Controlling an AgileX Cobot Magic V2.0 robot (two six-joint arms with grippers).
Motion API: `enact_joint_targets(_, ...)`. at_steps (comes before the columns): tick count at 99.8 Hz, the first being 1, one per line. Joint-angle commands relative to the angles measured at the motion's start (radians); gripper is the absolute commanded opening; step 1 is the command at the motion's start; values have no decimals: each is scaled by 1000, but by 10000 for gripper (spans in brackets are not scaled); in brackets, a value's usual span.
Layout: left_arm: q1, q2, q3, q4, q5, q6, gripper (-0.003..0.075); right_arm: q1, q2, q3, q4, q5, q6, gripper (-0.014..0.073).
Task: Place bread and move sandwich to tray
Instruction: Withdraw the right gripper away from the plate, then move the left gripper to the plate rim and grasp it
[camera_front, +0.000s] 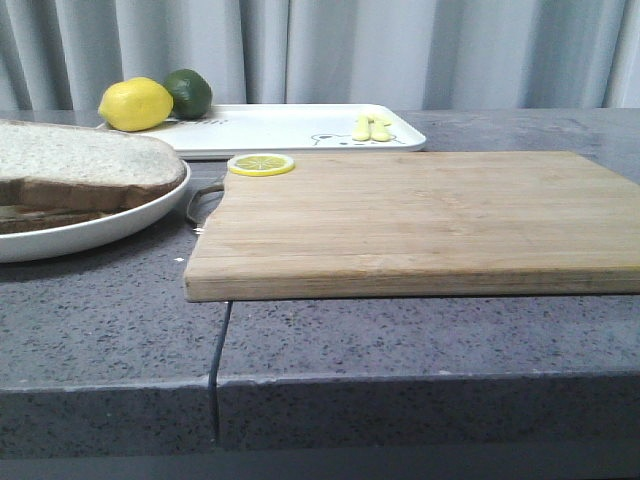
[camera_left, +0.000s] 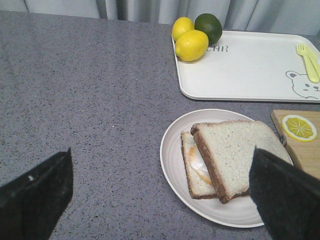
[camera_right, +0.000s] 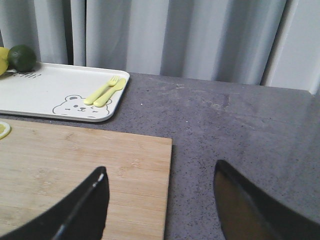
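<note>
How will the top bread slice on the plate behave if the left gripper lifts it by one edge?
The top bread slice looks thick and soft, so it will probably sag and dent under pinching. It leans loosely on the egg slice, so it may slide. On the shallow plate, nothing would stop it.

Not much of the robot shows up here, just the finger ends in the two wrist cams. The left arm's black matte gripper (camera_left: 160, 200) shows as two chunky dark fingers (camera_left: 35, 200) with blunt, squared-off ends, and the one nearer the outer edge has a tiny pale speck on its top face. The right arm's black curved gripper (camera_right: 160, 207) looks glossier, with fingers (camera_right: 75, 212) tapering like blades and a thin light highlight running along one edge.
</note>
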Motion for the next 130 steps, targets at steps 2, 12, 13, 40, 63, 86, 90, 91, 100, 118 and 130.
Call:
enact_joint_targets(2, -3, 11, -32, -9, -65, -11, 662, -6, 4, -26, -13, -97, 0, 461)
enact_joint_targets(12, -3, 11, -32, -9, -65, -11, 662, -6, 4, -26, -13, -113, 0, 461)
enact_joint_targets(13, -3, 11, -32, -9, -65, -11, 662, -6, 4, -26, -13, -114, 0, 461)
enact_joint_targets(40, -3, 11, -32, -9, -65, -11, 662, -6, 4, -26, -13, -116, 0, 461)
enact_joint_targets(63, -3, 11, -32, -9, -67, -11, 662, -6, 4, -26, -13, -116, 0, 461)
enact_joint_targets(86, -3, 11, -32, -15, -91, -11, 662, -6, 4, -26, -13, -116, 0, 461)
enact_joint_targets(90, -3, 11, -32, -17, -97, -11, 661, -6, 4, -26, -13, -116, 0, 461)
enact_joint_targets(91, -3, 11, -32, -17, -98, -11, 661, -6, 4, -26, -13, -116, 0, 461)
enact_joint_targets(100, -3, 11, -32, -6, -100, -11, 661, -6, 4, -26, -13, -116, 0, 461)
enact_joint_targets(118, -2, 58, -32, 4, -93, -45, 659, -6, 4, -26, -13, -116, 0, 461)
enact_joint_targets(130, -2, 132, -32, 29, -92, -119, 659, -6, 4, -26, -13, -116, 0, 461)
